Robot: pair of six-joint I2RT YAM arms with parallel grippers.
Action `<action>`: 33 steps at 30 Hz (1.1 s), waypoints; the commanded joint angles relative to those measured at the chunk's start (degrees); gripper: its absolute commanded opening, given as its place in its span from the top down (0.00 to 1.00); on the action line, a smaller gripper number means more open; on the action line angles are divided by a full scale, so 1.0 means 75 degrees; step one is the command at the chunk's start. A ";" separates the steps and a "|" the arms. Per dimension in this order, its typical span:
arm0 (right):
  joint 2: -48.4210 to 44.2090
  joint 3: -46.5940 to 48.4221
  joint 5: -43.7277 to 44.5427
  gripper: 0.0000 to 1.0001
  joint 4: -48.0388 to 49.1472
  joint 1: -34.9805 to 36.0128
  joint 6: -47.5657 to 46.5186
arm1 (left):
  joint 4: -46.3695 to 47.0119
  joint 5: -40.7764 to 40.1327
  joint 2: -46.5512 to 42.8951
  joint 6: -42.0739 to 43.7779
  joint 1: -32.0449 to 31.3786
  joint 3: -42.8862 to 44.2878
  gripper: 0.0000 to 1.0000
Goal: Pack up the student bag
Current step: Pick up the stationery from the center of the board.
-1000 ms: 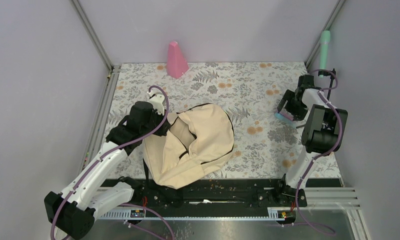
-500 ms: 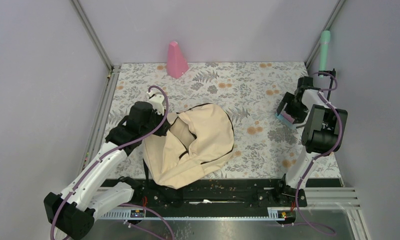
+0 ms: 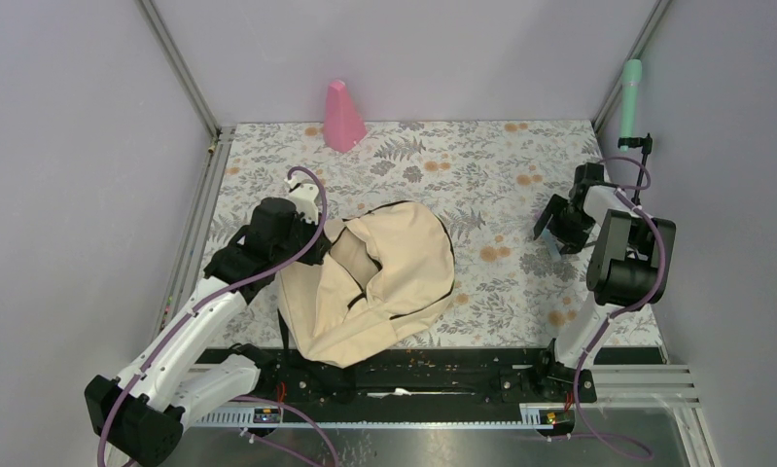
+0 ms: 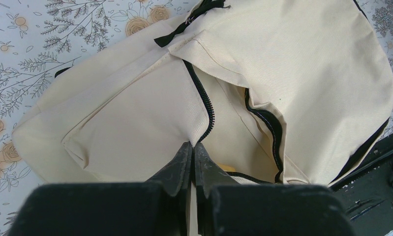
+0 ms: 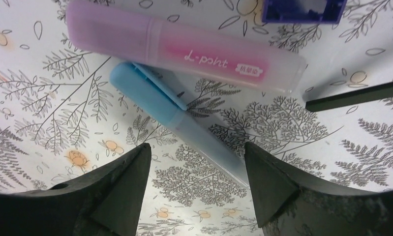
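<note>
- bag lies on the table, left of centre, main zipper open.
- left fingers clenched on the bag's fabric edge beside the zipper.
- right fingers released, spread either side of a blue pen; pink highlighter just beside it.

White arm links, black joints, purple cables, black jaws.

A pink cone stood at the far edge of the floral-patterned counter, left of centre. A mint-green tube stood at the far right corner.
</note>
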 commanded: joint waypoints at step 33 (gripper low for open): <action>-0.0927 -0.0487 0.0325 1.00 -0.0071 0.0763 0.0003 | 0.0565 0.0056 -0.0245 -0.0019 0.0075 0.0079 1.00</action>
